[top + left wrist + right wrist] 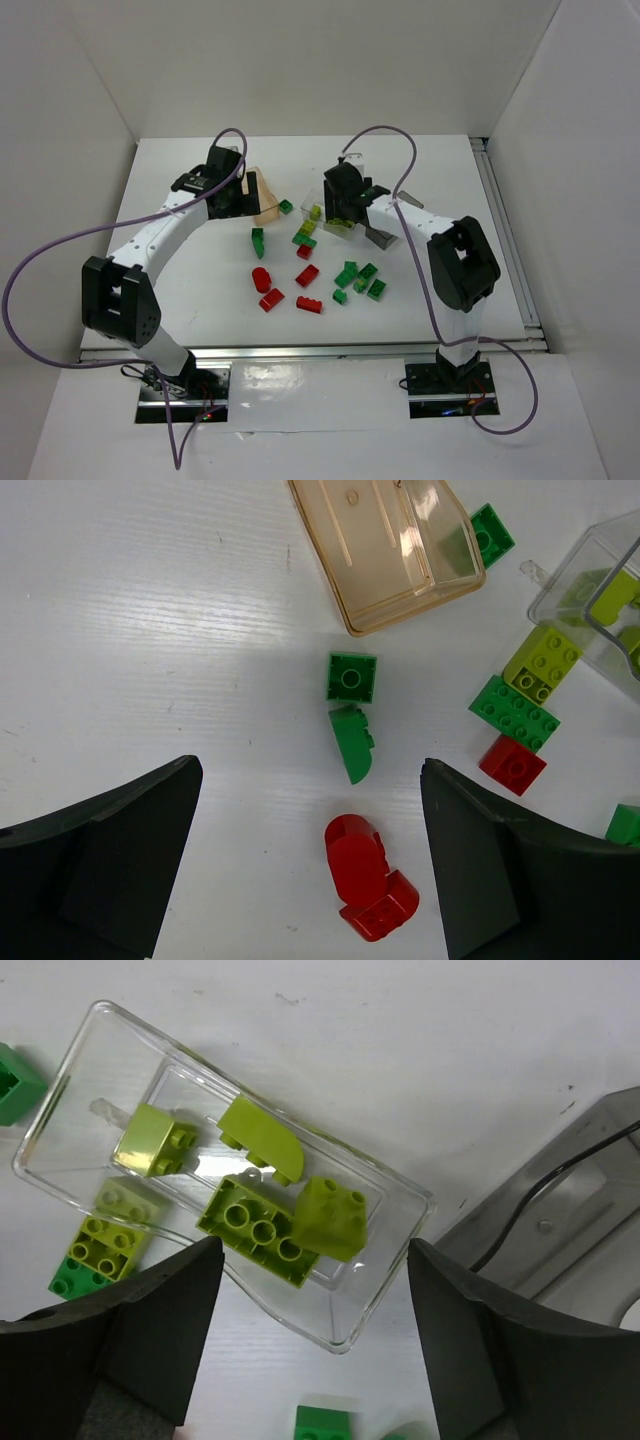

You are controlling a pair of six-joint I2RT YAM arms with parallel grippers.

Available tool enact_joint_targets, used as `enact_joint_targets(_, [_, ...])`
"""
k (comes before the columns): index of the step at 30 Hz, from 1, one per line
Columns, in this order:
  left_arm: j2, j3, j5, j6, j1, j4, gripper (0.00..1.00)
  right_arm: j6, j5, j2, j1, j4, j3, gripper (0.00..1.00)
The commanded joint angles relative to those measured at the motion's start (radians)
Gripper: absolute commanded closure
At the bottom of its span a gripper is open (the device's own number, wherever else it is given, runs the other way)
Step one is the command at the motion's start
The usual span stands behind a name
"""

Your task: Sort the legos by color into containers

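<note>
Since the R hand (pixel 313 1260) hangs right over the clear box (pixel 300 1132) w/ its fingers wide apart & nothing in them, a bump is the big worry. Four yellow-green bricks (pixel 260 1225) lie in that box. One more yellow-green brick (pixel 100 1245) sits outside, touching the box wall & a green one. If the R hand goes for it, a finger could hit the wall & shove or tip the box, & bricks could spill. The grey box (pixel 560 1200) is just beside too, so not much room.

L hand (pixel 310 770) is wide open, holds nothing, above two green bricks (pixel 352 677) that touch, near the peach box (pixel 385 550). It could grab both crooked & drop one, or nudge the red brick (pixel 360 880) close by.
</note>
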Motion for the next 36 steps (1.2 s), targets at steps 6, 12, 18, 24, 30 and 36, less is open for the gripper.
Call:
enact_joint_targets(6, [-0.025,0.004,-0.014,-0.019,0.001,0.010,0.02,0.076,0.025,-0.173,0.090,0.023,-0.072,0.62])
enact_joint_targets(12, [-0.025,0.004,0.030,-0.007,0.001,0.022,0.04,0.156,-0.125,-0.126,0.139,0.043,-0.123,0.58])
enact_joint_targets(18, [-0.034,0.004,0.020,0.002,0.001,0.022,0.04,0.245,-0.153,-0.028,0.149,0.061,-0.033,0.19])
enact_joint_targets(24, [-0.034,0.004,0.011,0.011,0.001,0.022,0.04,0.308,-0.142,0.155,0.149,-0.007,0.152,0.16])
enact_joint_targets(30, [-0.080,-0.021,-0.040,0.011,0.001,0.022,0.03,0.345,-0.107,0.276,0.149,-0.037,0.243,0.18])
enact_joint_targets(36, [-0.103,-0.039,-0.049,0.011,0.001,0.033,0.03,0.345,-0.058,0.371,0.149,-0.098,0.340,0.24])
